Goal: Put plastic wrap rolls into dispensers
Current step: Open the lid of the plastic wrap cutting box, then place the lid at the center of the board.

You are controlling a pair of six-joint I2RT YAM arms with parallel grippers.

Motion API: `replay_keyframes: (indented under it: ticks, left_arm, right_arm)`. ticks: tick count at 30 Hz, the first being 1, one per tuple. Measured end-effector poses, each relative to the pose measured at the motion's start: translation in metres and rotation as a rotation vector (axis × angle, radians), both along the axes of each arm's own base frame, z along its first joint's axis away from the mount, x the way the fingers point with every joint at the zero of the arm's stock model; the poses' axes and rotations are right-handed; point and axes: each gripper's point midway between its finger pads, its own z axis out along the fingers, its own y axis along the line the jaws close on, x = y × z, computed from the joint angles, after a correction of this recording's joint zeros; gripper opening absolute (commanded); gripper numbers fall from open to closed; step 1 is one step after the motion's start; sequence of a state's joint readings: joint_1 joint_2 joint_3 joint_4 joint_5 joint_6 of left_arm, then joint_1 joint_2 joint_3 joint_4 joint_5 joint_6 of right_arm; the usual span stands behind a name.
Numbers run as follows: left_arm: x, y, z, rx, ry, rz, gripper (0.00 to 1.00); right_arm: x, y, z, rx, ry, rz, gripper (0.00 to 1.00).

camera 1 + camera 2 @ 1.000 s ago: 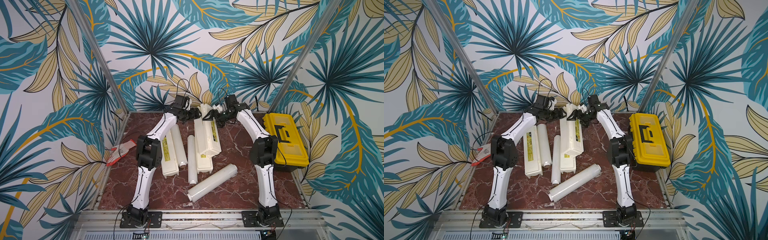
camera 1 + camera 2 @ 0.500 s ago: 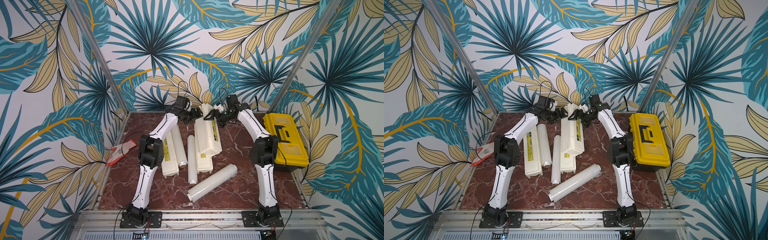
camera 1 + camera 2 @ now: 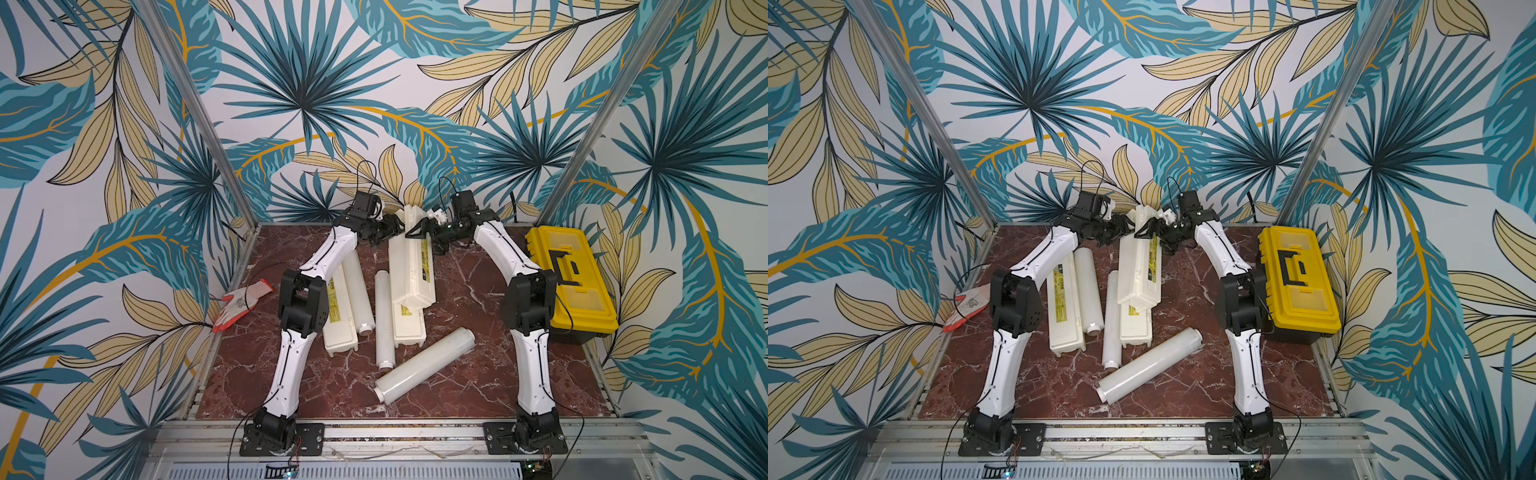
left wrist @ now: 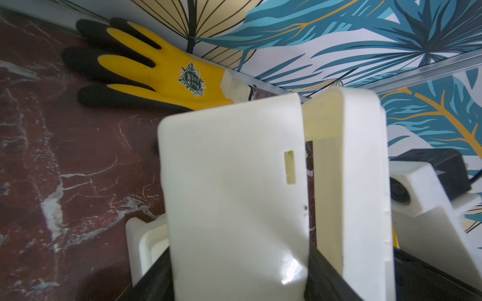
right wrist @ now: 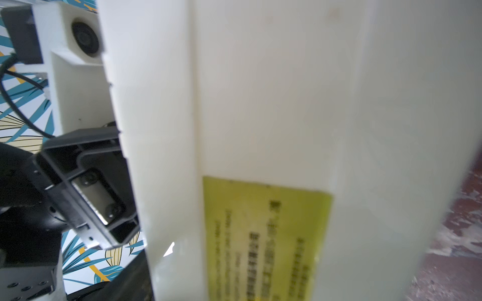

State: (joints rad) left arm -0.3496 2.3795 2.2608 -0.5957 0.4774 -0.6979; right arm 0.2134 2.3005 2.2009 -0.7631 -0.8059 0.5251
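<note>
One dispenser [image 3: 413,266] is gripped at its far end by the left pincer [image 3: 397,227], closed on the end panel, and by the right pincer [image 3: 417,233], closed on the labelled side. Its near end is rested on a second dispenser [image 3: 409,332] on the worktop [image 3: 478,382].

I work in a robot test cell, not a real room: leaf-print wallpaper [image 3: 299,104] hangs between bare aluminium posts [image 3: 199,112]. My arms [image 3: 291,374] are bolted to a metal rail [image 3: 403,432] edging a marble-look tabletop [image 3: 457,395], a yellow toolbox [image 3: 569,282] and work glove [image 3: 241,301] nearby.
</note>
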Motion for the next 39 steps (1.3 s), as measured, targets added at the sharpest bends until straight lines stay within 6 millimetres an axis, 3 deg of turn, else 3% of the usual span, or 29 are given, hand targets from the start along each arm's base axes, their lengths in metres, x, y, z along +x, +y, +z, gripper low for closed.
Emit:
replay_keyframes:
  ticks: [10, 18, 27, 33, 39]
  left_arm:
    - [-0.004, -0.003, -0.001, -0.049, 0.028, -0.045, 0.48]
    - [0.000, 0.018, -0.005, -0.083, 0.064, -0.051, 0.48]
    - [-0.005, 0.016, -0.003, -0.099, 0.071, -0.081, 0.49]
    - [-0.007, 0.014, -0.003, -0.108, 0.077, -0.096, 0.50]
    - [-0.010, 0.011, -0.002, -0.116, 0.082, -0.109, 0.51]
  right_arm:
    - [-0.009, -0.011, 0.001, 0.017, -0.015, -0.034, 0.46]
    - [0.009, -0.051, 0.049, 0.046, -0.206, -0.074, 0.45]
    - [0.018, -0.072, 0.050, -0.109, -0.240, -0.087, 0.48]
    - [0.019, -0.117, 0.019, -0.408, -0.182, -0.136, 0.51]
    - [0.013, -0.171, -0.051, -0.673, -0.035, -0.139, 0.52]
